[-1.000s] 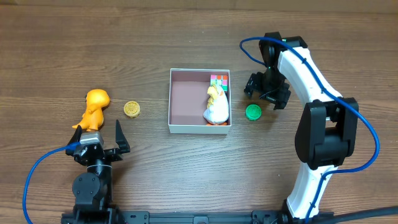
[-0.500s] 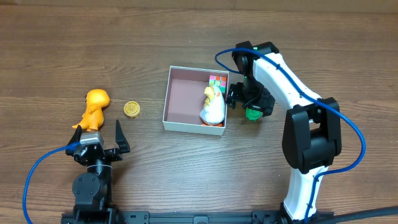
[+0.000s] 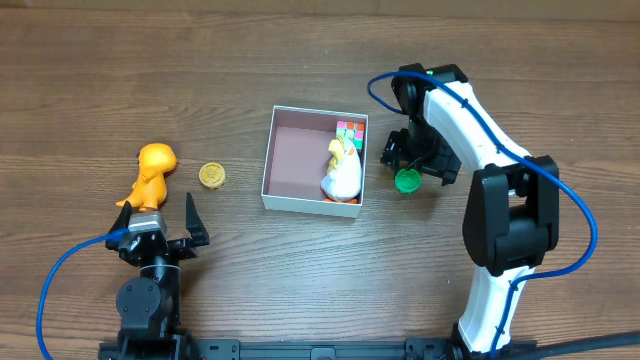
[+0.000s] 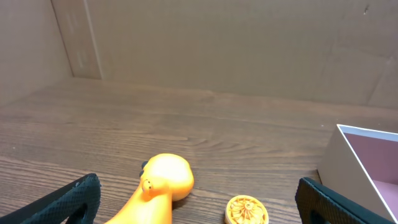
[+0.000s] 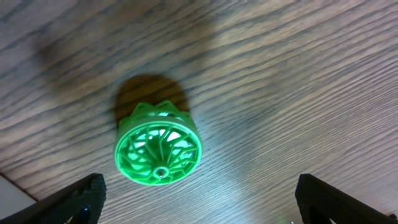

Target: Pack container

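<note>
The container point(image 3: 297, 204) is a shallow white-walled box with a pinkish-brown inside at mid-table; its corner shows in the left wrist view point(image 4: 348, 158). In it lie a white and yellow duck toy point(image 3: 343, 172) and a colourful cube point(image 3: 351, 130). A green wheel toy point(image 3: 406, 180) lies on the table just right of the box, also in the right wrist view point(image 5: 158, 149). My right gripper point(image 3: 418, 162) point(image 5: 196, 205) is open right above it. An orange dinosaur point(image 3: 152, 172) point(image 4: 155, 190) and a yellow wheel point(image 3: 211, 176) point(image 4: 247, 210) lie at left. My left gripper point(image 3: 160, 232) point(image 4: 196, 208) is open and empty.
The wood table extends on all sides. A cardboard wall point(image 4: 217, 43) stands behind the table in the left wrist view. Blue cables point(image 3: 60, 275) run from both arms.
The container has shifted left and turned slightly after the right arm swung against it. The right gripper has now drawn back to the right, above the green wheel. The left arm has not moved.
</note>
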`<state>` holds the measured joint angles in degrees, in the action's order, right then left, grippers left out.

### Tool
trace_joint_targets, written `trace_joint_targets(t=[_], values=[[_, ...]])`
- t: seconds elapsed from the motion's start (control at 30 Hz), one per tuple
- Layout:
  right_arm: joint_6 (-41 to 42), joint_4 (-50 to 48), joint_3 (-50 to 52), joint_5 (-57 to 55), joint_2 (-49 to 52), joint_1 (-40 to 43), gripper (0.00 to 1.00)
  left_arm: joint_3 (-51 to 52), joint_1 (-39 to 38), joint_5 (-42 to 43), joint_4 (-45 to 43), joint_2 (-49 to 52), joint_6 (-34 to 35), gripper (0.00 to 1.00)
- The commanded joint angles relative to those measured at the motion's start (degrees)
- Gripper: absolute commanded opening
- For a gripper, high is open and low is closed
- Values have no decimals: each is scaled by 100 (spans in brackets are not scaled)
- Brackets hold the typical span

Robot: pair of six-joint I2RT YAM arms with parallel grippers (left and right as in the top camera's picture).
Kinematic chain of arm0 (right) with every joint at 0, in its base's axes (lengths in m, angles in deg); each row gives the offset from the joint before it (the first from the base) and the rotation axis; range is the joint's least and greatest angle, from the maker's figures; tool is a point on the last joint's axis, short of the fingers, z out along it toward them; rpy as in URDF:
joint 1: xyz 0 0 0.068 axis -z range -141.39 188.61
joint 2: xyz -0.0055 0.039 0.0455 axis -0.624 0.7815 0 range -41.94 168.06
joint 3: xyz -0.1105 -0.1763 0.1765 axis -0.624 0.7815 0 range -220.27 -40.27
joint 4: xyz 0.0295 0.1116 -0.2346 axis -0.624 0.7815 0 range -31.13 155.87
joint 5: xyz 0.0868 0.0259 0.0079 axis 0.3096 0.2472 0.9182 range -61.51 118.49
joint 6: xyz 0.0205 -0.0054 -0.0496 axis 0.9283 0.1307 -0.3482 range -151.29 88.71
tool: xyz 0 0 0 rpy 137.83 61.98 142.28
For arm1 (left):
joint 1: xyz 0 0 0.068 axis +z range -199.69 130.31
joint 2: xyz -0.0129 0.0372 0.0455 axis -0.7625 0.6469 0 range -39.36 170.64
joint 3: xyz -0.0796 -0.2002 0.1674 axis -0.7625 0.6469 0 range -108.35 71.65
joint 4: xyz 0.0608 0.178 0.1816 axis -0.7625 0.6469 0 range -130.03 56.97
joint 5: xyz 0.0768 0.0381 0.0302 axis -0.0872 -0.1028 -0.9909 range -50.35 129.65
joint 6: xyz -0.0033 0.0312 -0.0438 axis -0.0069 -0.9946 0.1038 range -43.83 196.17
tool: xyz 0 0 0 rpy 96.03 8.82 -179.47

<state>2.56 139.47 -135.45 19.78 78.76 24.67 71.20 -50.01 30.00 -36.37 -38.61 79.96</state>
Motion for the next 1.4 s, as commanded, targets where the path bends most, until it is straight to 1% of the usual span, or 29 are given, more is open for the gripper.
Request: trace_joint_targets(t=[0.0, 0.07, 0.17, 0.23, 0.27, 0.3, 0.37, 0.47, 0.5, 0.6, 0.67, 0.73, 0.8, 0.87, 1.1, 1.2, 1.37], values=[[-256, -280, 24, -15, -223, 9, 100, 15, 39, 24, -7, -11, -146, 100], [-555, -605, 24, 210, -223, 9, 100, 15, 39, 24, -7, -11, -146, 100], [-752, -1097, 24, 623, -221, 9, 99, 15, 39, 24, -7, -11, -146, 100], [-798, -1392, 24, 782, -221, 9, 88, 15, 39, 24, -7, -11, -146, 100], [-798, -1508, 24, 793, -221, 9, 78, 15, 39, 24, -7, -11, -146, 100], [-798, -1585, 24, 798, -221, 9, 63, 15, 39, 24, -7, -11, -146, 100], [-798, -1687, 24, 798, -221, 9, 50, 15, 39, 24, -7, -11, -146, 100], [-800, -1768, 24, 798, -221, 9, 45, 15, 39, 24, -7, -11, -146, 100], [-844, -1812, 24, 800, -221, 9, 42, 15, 39, 24, -7, -11, -146, 100], [-885, -1958, 24, 802, -221, 9, 21, 15, 39, 24, -7, -11, -146, 100], [-885, -2081, 24, 802, -221, 9, 14, 15, 39, 24, -7, -11, -146, 100], [-896, -2190, 24, 831, -221, 9, 10, 17, 39, 24, -7, -11, -146, 100], [-1189, -2393, 24, 1143, -221, 9, 5, 15, 39, 24, -7, -11, -146, 100], [-1416, -2573, 24, 1427, -221, 9, 4, 15, 39, 24, -7, -11, -146, 100], [-1443, -2828, 24, 1491, -221, 9, 4, 15, 39, 24, -7, -11, -146, 100], [-1744, -2894, 24, 1749, -221, 9, 4, 15, 39, 24, -7, -11, -146, 100], [-1794, -2962, 24, 1803, -221, 9, 4, 15, 39, 24, -7, -11, -146, 100]])
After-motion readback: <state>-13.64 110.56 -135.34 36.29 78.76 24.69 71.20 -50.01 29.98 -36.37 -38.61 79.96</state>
